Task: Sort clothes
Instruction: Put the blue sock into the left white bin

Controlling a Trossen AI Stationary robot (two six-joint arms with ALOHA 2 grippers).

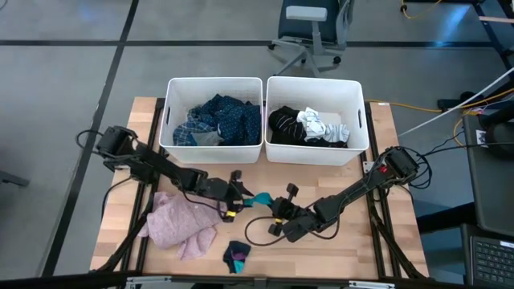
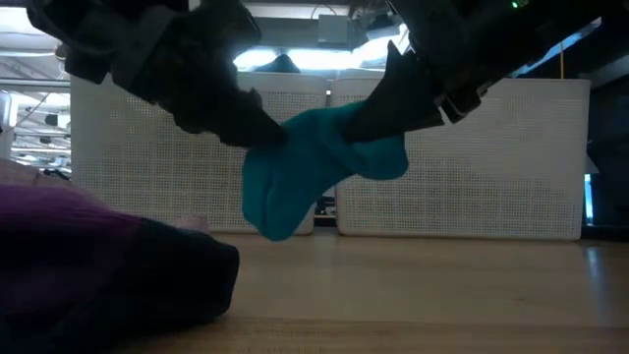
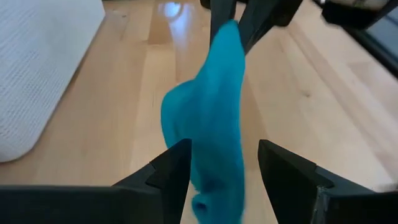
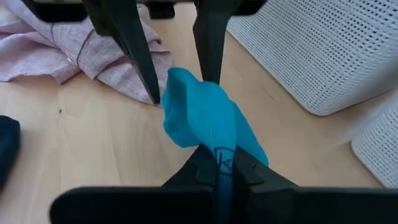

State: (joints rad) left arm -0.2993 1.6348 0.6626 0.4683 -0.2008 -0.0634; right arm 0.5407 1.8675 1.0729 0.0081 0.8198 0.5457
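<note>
Above table | teal sock (bunched) | right pincer clamps it

Grey floor with an office chair behind the table.

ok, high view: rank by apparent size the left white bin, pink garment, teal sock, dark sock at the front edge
1. left white bin
2. pink garment, clearly smaller than the bin
3. dark sock and teal sock: too close to rank. The teal sock hangs between the left gripper and right gripper, partly hidden by both.
</note>
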